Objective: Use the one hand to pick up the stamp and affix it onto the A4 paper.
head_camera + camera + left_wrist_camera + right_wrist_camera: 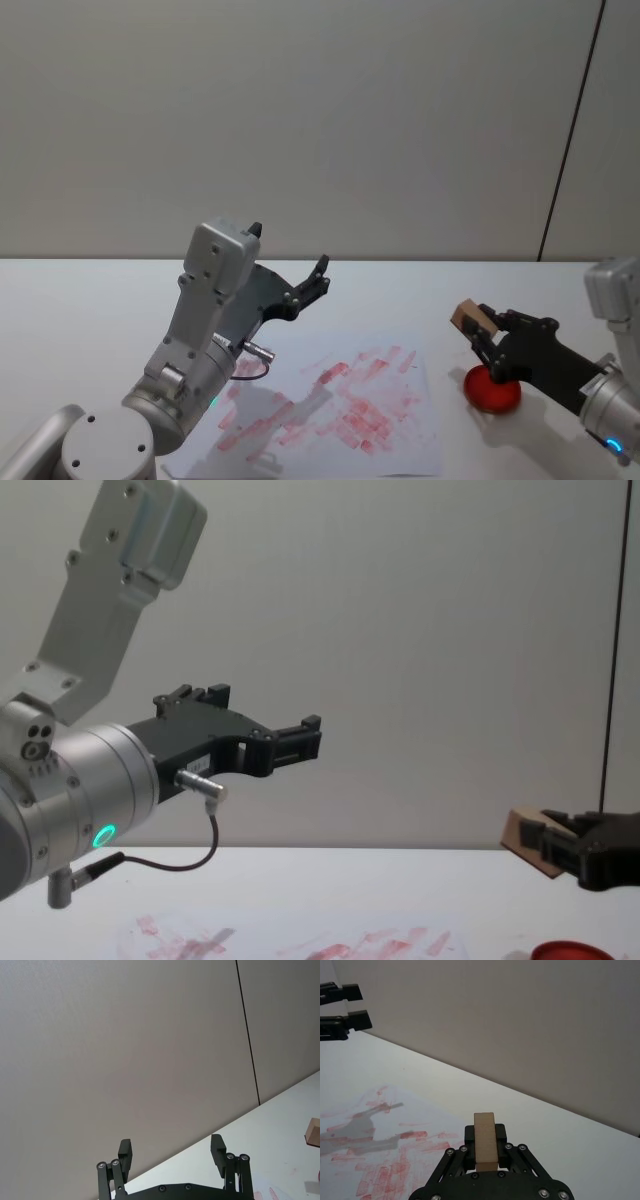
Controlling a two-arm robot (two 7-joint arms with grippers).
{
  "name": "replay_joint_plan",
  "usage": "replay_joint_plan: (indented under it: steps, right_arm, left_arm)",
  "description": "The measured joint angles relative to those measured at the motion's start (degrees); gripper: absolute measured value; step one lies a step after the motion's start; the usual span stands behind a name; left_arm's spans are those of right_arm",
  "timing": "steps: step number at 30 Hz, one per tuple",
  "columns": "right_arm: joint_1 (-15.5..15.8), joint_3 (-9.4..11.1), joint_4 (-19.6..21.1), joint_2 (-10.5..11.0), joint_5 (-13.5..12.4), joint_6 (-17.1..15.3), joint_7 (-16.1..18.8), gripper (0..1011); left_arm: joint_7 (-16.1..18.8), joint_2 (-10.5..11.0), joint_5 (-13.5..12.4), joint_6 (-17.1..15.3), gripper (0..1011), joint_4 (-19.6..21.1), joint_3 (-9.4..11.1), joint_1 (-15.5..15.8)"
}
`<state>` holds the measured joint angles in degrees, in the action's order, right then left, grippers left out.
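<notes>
My right gripper (480, 328) is shut on the stamp (468, 318), a light tan wooden block, and holds it in the air just right of the A4 paper (400, 435). The block (485, 1143) stands clamped between the black fingers in the right wrist view, and it shows as a tan wedge (522, 840) at the right of the chest view. Red ink marks cover the paper (380, 1170). My left gripper (318, 280) hangs open and empty, raised above the paper's far left part; its spread fingers (218, 1152) point toward the wall.
A round red ink pad (491, 390) lies on the white table (80, 320) under my right gripper, right of the paper. A grey wall (300, 120) stands behind the table. The left arm's silver body (190, 370) looms over the paper's left edge.
</notes>
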<state>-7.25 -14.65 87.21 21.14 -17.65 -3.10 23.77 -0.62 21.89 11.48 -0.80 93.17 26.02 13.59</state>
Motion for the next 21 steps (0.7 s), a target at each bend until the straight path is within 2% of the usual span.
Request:
replay_joint_plan:
  steps: [9, 21]
  right_arm:
    - [0.49, 0.56, -0.32, 1.1, 0.94, -1.44, -0.49, 216]
    - [0.7, 0.41, -2.34, 1.63, 2.94, -2.86, 0.72, 216]
  left_arm:
    - [0.0, 0.0, 0.0, 0.0, 1002, 0.0, 0.0, 0.0]
    - [0.0, 0.0, 0.0, 0.0, 1002, 0.0, 0.0, 0.0]
